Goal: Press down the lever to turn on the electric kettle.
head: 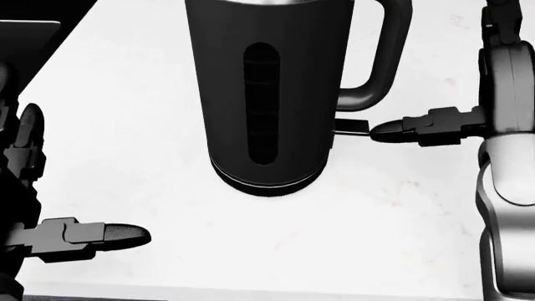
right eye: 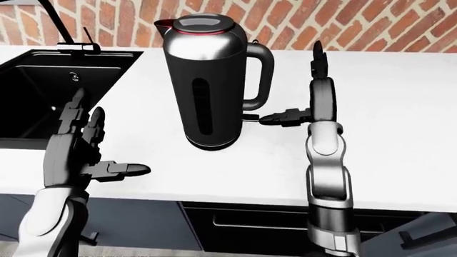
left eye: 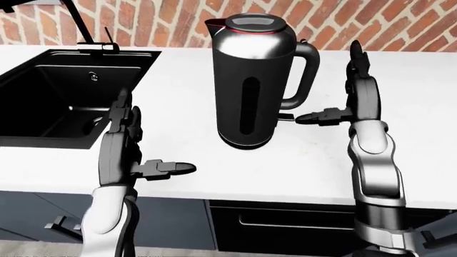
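Observation:
A tall black kettle [left eye: 253, 80] with a steel lid stands upright on the white counter [left eye: 214, 160], its handle [left eye: 306, 75] facing the view's right. Its small black lever [head: 352, 126] juts out under the handle near the base. My right hand [left eye: 330, 88] is open just right of the kettle. Its fingers [left eye: 355, 56] stand upright, and its thumb [head: 393, 132] points left with the tip at the lever's outer end, touching or nearly so. My left hand [left eye: 154, 134] is open too, hovering over the counter's near edge left of the kettle, apart from it.
A black sink [left eye: 57, 96] is sunk into the counter at the left, with a faucet [left eye: 85, 32] behind it. A brick wall [left eye: 400, 27] runs along the top. Dark cabinet fronts [left eye: 285, 225] lie under the counter edge.

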Tool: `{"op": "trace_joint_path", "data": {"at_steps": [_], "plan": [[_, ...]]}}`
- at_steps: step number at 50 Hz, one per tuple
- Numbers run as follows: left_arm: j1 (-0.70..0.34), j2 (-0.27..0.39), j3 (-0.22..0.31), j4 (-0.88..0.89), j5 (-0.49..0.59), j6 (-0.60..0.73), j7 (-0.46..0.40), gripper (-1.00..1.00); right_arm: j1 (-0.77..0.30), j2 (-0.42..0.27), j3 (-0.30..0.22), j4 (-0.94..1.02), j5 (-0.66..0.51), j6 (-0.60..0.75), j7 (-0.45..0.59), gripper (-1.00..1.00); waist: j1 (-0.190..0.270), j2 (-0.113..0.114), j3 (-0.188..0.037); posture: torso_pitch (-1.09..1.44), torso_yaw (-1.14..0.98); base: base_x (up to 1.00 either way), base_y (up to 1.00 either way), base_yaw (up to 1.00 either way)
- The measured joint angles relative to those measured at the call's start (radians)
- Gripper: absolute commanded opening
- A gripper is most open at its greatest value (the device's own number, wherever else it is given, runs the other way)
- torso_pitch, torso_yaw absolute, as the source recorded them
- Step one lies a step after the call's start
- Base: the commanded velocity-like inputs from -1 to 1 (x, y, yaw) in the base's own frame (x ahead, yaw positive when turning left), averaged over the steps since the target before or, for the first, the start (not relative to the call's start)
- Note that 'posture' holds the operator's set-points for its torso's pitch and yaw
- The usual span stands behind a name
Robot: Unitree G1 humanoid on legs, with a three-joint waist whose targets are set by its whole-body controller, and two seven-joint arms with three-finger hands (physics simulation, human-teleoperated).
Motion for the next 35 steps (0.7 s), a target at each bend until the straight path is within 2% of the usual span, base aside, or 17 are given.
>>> {"op": "trace_joint_path", "data": {"at_steps": [11, 28, 35], "plan": [[0.002, -0.002, -0.001, -0.002, 0.003, -0.001, 0.002, 1.00, -0.001, -0.011, -0.015, -0.013, 0.022, 0.008, -0.011, 1.00, -0.001, -0.002, -0.002, 0.00, 0.00, 0.00, 0.00, 0.00], [0.005, -0.002, 0.001, -0.003, 0.003, 0.001, 0.003, 1.00, -0.004, 0.000, -0.006, -0.040, 0.055, 0.040, 0.000, 1.00, -0.003, 0.001, 0.001, 0.00, 0.00, 0.00, 0.00, 0.00], [0.006, -0.002, 0.001, -0.005, 0.003, -0.003, 0.001, 1.00, -0.016, 0.016, 0.016, -0.009, 0.038, 0.023, 0.000, 1.00, -0.005, 0.002, -0.001, 0.00, 0.00, 0.00, 0.00, 0.00]]}}
